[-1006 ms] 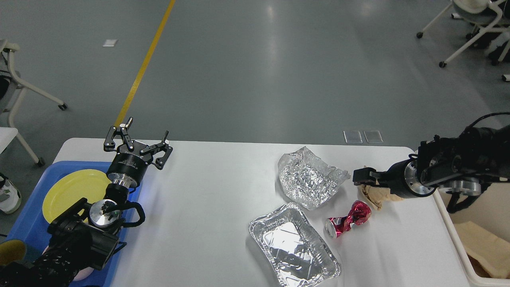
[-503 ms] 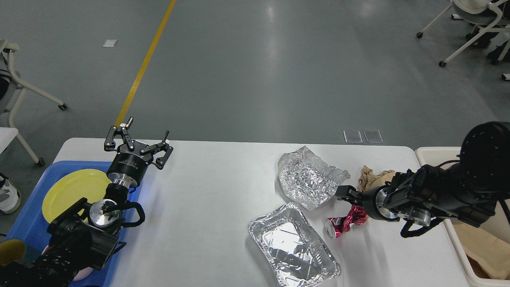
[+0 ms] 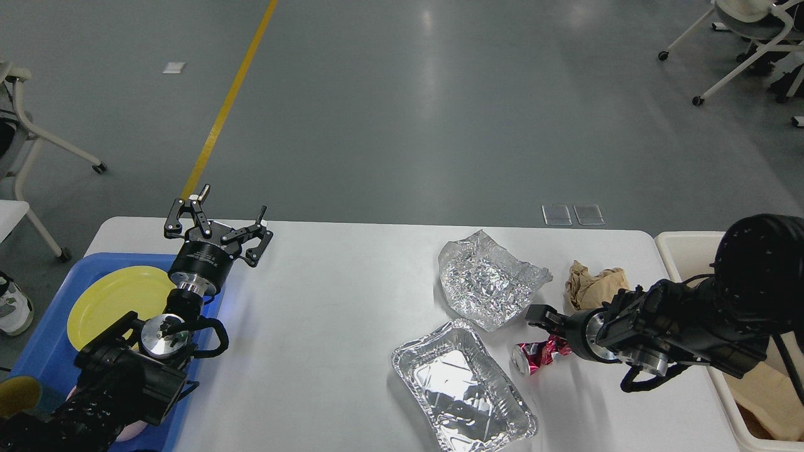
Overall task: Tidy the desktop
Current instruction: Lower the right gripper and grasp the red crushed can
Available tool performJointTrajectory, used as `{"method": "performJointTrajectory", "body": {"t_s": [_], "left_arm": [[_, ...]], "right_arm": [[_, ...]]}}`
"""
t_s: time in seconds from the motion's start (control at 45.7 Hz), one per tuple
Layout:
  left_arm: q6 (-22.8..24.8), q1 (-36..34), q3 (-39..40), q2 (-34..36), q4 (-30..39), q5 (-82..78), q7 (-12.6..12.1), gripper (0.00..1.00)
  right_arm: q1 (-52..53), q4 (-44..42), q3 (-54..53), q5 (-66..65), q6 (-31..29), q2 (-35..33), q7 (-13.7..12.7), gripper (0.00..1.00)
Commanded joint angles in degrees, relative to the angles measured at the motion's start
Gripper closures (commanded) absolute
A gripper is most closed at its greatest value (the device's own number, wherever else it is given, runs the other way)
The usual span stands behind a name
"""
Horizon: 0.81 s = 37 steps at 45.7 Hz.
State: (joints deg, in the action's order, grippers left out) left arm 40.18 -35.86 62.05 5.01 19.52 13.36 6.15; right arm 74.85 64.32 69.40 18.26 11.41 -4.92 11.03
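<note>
Right end effector (image 3: 545, 321): has swung from the brown paper down over the crushed red can (image 3: 541, 351); finger spread cannot be told.
Left end effector (image 3: 217, 221): fingers wide, empty, unmoved at the desk (image 3: 326, 314) far-left corner.
Meaning: the can looks like the next pickup.

a white desktop (image 3: 339, 326) carries a shiny silver foil tray (image 3: 463, 386), a crinkled silver foil sheet (image 3: 487, 278), a red and silver crushed can (image 3: 539, 353) and tan crumpled paper (image 3: 590, 287), with a yellow plate (image 3: 113, 298) in a blue tray (image 3: 47, 342), a cream bin (image 3: 684, 251) and black grippers (image 3: 217, 220).
</note>
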Motion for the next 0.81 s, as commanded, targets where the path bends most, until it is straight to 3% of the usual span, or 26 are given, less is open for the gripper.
{"method": "performJointTrajectory", "body": {"t_s": [0.0,0.153,0.263,0.306,0.372,0.569,0.787], "left_arm": [[0.07,0.0,0.0,0.0,-0.01,0.0,0.0,0.0],[-0.01,0.0,0.0,0.0,0.08,0.0,0.0,0.0],[-0.01,0.0,0.0,0.0,0.08,0.0,0.0,0.0],[-0.01,0.0,0.0,0.0,-0.01,0.0,0.0,0.0],[0.07,0.0,0.0,0.0,-0.01,0.0,0.0,0.0],[-0.01,0.0,0.0,0.0,-0.01,0.0,0.0,0.0],[0.07,0.0,0.0,0.0,-0.01,0.0,0.0,0.0]], "right_arm": [[-1.55,-1.74,-0.14,0.45,2.38,0.7,-0.13,0.34],[-1.64,-1.48,-0.94,2.21,2.3,0.88,-0.13,0.43],[-2.07,-1.13,-0.94,2.04,2.3,1.05,-0.13,0.62],[-1.99,-0.95,-0.94,1.95,2.3,1.32,-0.13,0.72],[-1.99,-0.95,-0.94,1.95,2.3,1.58,-0.13,1.0],[-1.11,0.8,-0.32,1.16,2.47,0.09,-1.36,1.0],[3.63,7.74,-0.06,-5.86,2.39,-7.19,-1.18,1.0]]}}
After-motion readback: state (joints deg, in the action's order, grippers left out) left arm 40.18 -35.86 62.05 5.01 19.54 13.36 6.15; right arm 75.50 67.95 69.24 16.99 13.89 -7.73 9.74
